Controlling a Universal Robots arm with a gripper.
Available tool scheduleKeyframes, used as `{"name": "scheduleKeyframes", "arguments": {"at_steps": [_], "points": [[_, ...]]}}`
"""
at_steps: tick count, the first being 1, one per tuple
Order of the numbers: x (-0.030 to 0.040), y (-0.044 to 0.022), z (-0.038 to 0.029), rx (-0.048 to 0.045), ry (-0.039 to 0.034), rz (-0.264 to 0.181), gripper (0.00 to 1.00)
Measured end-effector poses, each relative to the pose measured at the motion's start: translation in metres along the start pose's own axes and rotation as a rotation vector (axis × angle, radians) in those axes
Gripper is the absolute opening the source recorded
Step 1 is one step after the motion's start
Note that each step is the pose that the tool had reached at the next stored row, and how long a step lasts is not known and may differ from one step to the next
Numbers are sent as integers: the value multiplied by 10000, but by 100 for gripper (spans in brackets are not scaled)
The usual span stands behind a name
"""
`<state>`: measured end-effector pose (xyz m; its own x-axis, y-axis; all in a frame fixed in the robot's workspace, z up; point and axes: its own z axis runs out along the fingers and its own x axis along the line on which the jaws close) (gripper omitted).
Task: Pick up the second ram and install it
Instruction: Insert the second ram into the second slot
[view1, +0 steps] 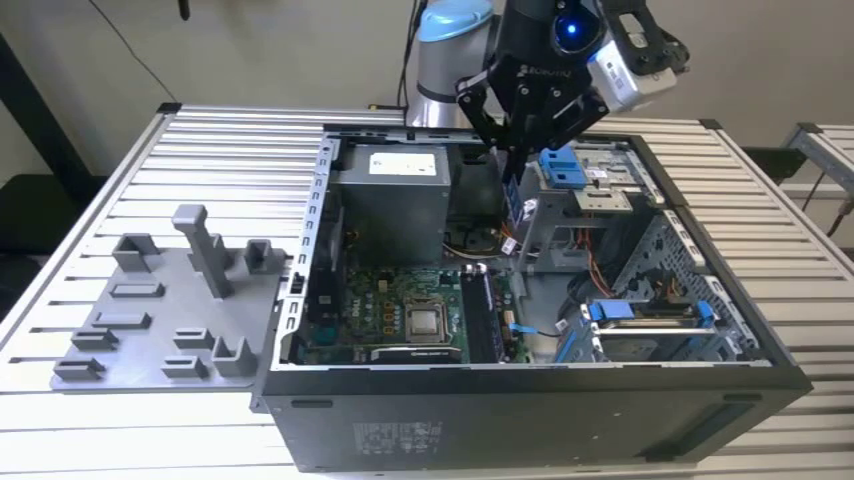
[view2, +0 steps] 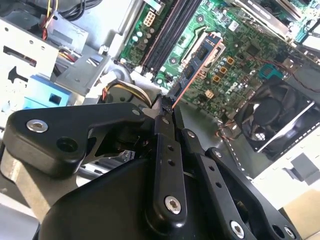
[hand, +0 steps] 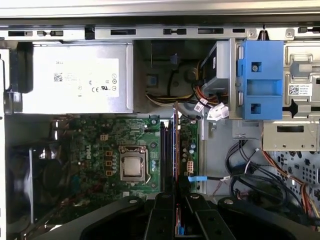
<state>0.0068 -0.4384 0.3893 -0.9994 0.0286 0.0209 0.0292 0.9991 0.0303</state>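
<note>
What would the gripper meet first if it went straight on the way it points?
The gripper is shut on the ram, which would probably reach the black slots on the motherboard first; depth is unclear.

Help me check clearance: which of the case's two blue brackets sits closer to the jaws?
The blue bracket on the drive cage, right beside the held second ram; the other blue bracket lies farther off, toward the exterior view's lower right.

Dark second ram (view2: 199, 59), green motherboard (hand: 95, 150), blue bracket (hand: 262, 80)
</note>
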Motion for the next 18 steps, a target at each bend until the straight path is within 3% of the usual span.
{"name": "scheduleKeyframes", "arguments": {"at_steps": [18], "points": [[-19, -2, 63, 9, -2, 8, 14]]}}
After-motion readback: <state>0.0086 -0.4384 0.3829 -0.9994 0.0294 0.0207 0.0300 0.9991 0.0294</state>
